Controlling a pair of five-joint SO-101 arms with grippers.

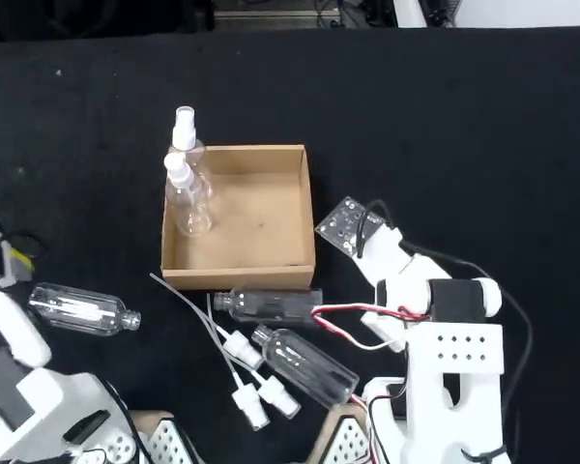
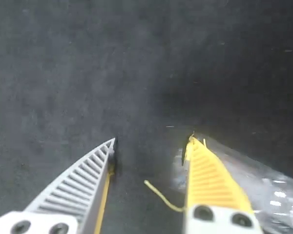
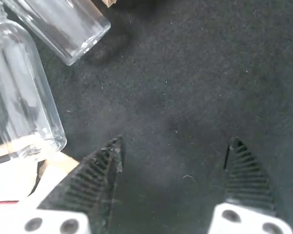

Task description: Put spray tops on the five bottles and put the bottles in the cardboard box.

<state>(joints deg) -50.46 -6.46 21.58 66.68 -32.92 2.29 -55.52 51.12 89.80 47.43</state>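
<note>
My left hand point(image 2: 151, 144) hangs partly open over the black bench point(image 2: 136, 58), with a lying bottle point(image 2: 263, 180) just beside its yellow finger. My right hand point(image 3: 176, 146) is wide open, near two topless bottles point(image 3: 24, 97) point(image 3: 63, 24) lying in front of the cardboard box point(image 1: 237, 217), which holds two topped bottles point(image 1: 188, 203).

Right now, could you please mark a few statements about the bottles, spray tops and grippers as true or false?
1. Three uncapped bottles lie on the table. True.
2. The cardboard box holds all five bottles. False: only two capped bottles stand at one corner.
3. The right gripper is open and empty. True.
4. The loose spray tops lie inside the box. False: they lie on the table in front of it.
5. The left gripper is shut on a bottle. False: it is open.
</note>
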